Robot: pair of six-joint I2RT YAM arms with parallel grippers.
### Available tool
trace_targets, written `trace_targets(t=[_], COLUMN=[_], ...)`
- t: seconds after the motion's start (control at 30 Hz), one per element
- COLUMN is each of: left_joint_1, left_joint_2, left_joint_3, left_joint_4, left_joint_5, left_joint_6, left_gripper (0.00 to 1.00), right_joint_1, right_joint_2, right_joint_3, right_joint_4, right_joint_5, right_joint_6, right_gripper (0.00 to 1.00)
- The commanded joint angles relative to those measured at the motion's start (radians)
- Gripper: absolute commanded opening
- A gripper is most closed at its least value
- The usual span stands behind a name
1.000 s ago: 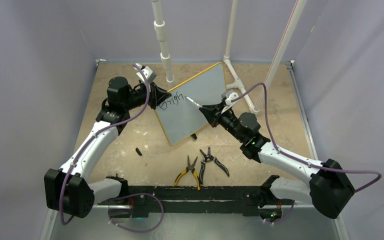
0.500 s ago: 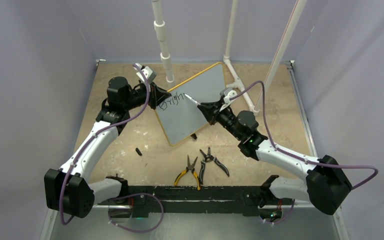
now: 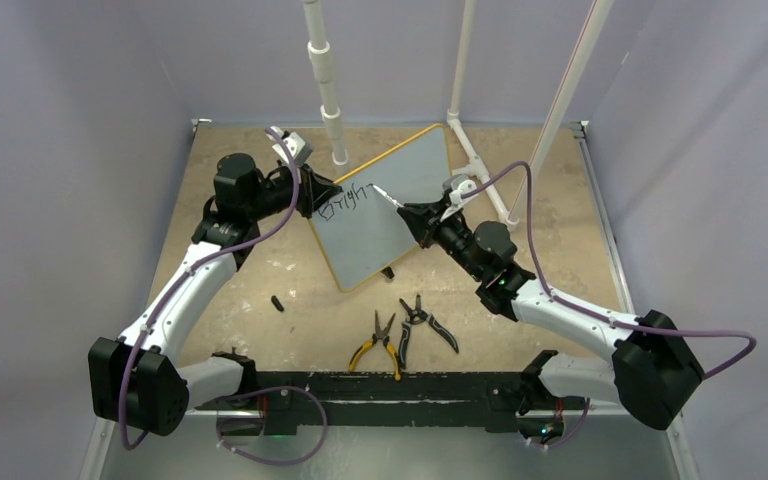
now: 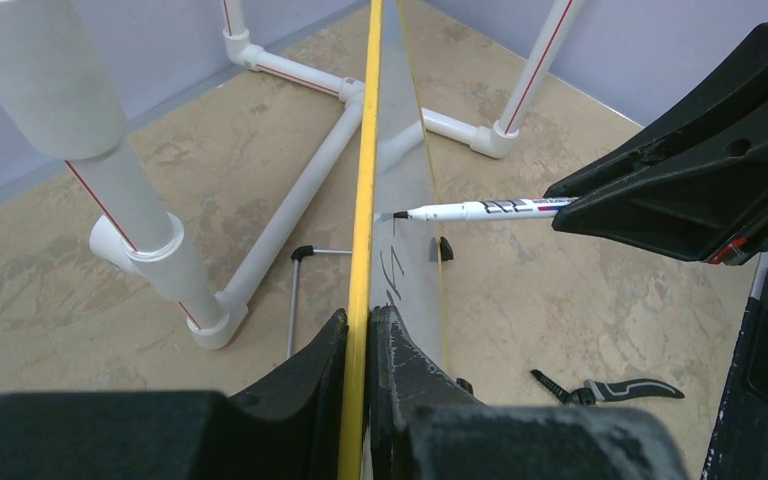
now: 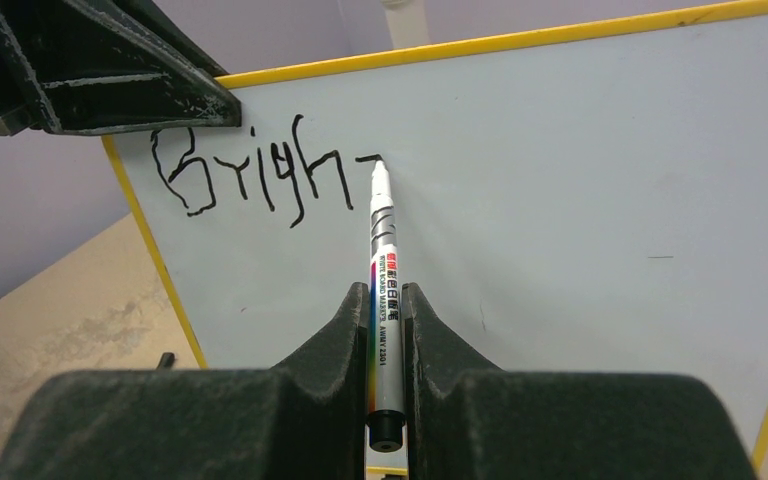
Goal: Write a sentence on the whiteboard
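Note:
The whiteboard (image 3: 390, 225) stands tilted on the table, its white face (image 5: 580, 170) toward my right wrist camera. My left gripper (image 3: 312, 192) is shut on its yellow rim (image 4: 365, 200) at the upper left edge, and that camera sees the board edge-on. My right gripper (image 5: 387, 290) is shut on a white marker (image 5: 384, 270), whose tip touches the board at the end of a short dash. The sentence (image 5: 260, 180) reads "Brigh" in black script, followed by that dash. The marker (image 3: 387, 198) points up-left from the right gripper (image 3: 412, 212).
Yellow-handled pliers (image 3: 380, 343) and black-handled pliers (image 3: 425, 318) lie near the front, below the board. A small black cap (image 3: 277, 302) lies to the left. White PVC pipes (image 3: 325, 80) rise behind the board, and a pipe frame (image 3: 475, 160) lies at its right.
The right gripper has brought the marker tip slightly up onto the board just right of the "h", where a short stroke now shows. The left gripper and board have not moved.

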Motion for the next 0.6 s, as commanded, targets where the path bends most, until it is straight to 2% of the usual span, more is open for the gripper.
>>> trace_targets(t=[0.0,0.2,0.4,0.57], left_joint_1=[0.004,0.004,0.004,0.004], left_joint_2=[-0.01,-0.01,-0.01,-0.01], left_joint_3=[-0.011,-0.012,-0.011,-0.011], left_joint_4=[0.001,0.001,0.003,0.003], left_joint_5=[-0.043,-0.042,-0.04,-0.04], left_joint_6=[0.016,0.016,0.016,0.016], left_gripper=[0.0,0.0,0.0,0.0], right_joint_1=[-0.002,-0.003,-0.003,-0.002], right_joint_2=[-0.008,-0.027,-0.072,-0.042], right_joint_3=[0.04,0.031,0.004,0.031], right_joint_4=[-0.003,0.029,0.08,0.078], right_joint_5=[0.07,0.054,-0.026,-0.046], right_joint_6=[0.009,-0.018,-0.035,-0.042], right_gripper=[0.0,0.0,0.0,0.0])
